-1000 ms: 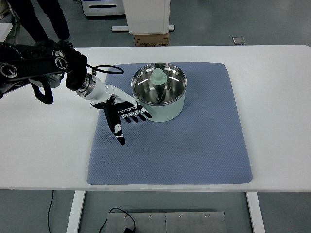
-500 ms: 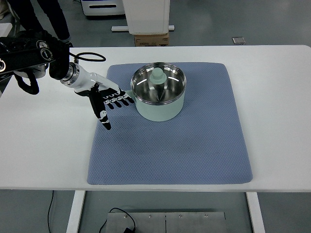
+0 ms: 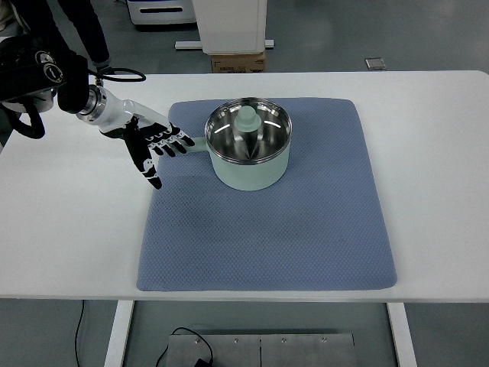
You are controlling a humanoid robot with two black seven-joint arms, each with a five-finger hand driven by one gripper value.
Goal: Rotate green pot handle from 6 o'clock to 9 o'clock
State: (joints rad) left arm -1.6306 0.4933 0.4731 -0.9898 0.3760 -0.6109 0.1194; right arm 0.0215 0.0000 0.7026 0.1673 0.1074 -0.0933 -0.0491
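Black-fingered left hand [image 3: 153, 144] hangs splayed beside the green pot's handle [image 3: 197, 142].

White surface [image 3: 69, 229] on white legs over grey floor [image 3: 344, 38], cardboard box [image 3: 238, 62] under a white cabinet [image 3: 229, 23] behind it, a person's dark trouser legs [image 3: 84, 27] top left, black cable [image 3: 183, 340] below.

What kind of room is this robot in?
Probably a robot testing lab, not a kitchen: the green pot sits on a blue mat on a plain white table, with a cardboard box behind.
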